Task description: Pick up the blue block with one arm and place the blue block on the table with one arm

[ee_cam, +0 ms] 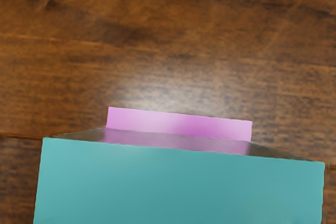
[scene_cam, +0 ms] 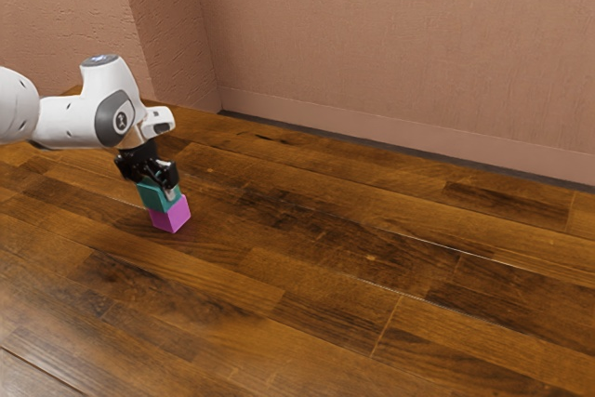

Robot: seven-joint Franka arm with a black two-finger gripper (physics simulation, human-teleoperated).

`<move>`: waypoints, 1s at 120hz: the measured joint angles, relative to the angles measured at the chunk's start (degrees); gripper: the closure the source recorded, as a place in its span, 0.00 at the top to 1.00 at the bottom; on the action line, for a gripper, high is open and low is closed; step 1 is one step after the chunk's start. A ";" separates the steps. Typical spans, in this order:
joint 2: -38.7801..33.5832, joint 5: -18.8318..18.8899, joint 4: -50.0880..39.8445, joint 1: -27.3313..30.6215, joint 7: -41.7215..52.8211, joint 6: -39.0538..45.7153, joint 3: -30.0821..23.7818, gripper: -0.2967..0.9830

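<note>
Hard to make out first: black two-finger gripper (scene_cam: 151, 170) sits over the work and covers part of the upper side of the teal-blue, square-sided block (scene_cam: 152, 198). Contact from both sides is not visible, so cannot tell whether the end effector is grasping the block or has released it. Block's underside hidden too; whether it rests on the magenta-pink cube-shaped block (scene_cam: 171, 218) or hangs just over it, cannot tell. White jointed robot arm (scene_cam: 70, 124) is cut off at 9 o'clock in the exterior view

Task block: smooth, plain faces, straight edges; darker teal in the exterior view, paler and large in the wrist view, where its near part is cut off. A dull brown-mauve band lies between its teal face and the pink. It is directly below the gripper, above the brown plank-wood table (scene_cam: 372, 230), overlapping the pink block in the exterior view. From it, the pink block lies lower, toward 4 o'clock in that view, one corner pointing outward

Edges: wood meets a dark strip (scene_cam: 400, 151) along the foot of the pinkish textured wall (scene_cam: 390, 44), well apart from the blocks, running from about 1 to 3 o'clock of them in the exterior view. Room to move: bare planks spread broadly from 3 round to 6 o'clock, on out of the picture
</note>
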 joint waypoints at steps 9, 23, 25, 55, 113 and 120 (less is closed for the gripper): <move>-0.28 0.21 0.00 0.02 -0.16 0.03 0.07 0.53; -3.57 1.29 -0.25 0.07 -0.56 0.05 0.23 0.51; -4.19 1.46 -0.31 0.07 -0.62 0.04 0.39 0.51; -21.38 3.25 -15.49 -7.29 -5.36 -0.15 -1.03 0.52; -8.44 3.51 -12.52 -15.16 -19.72 1.02 -4.05 0.52; -6.15 3.49 -11.40 -15.43 -20.81 1.70 -4.08 0.52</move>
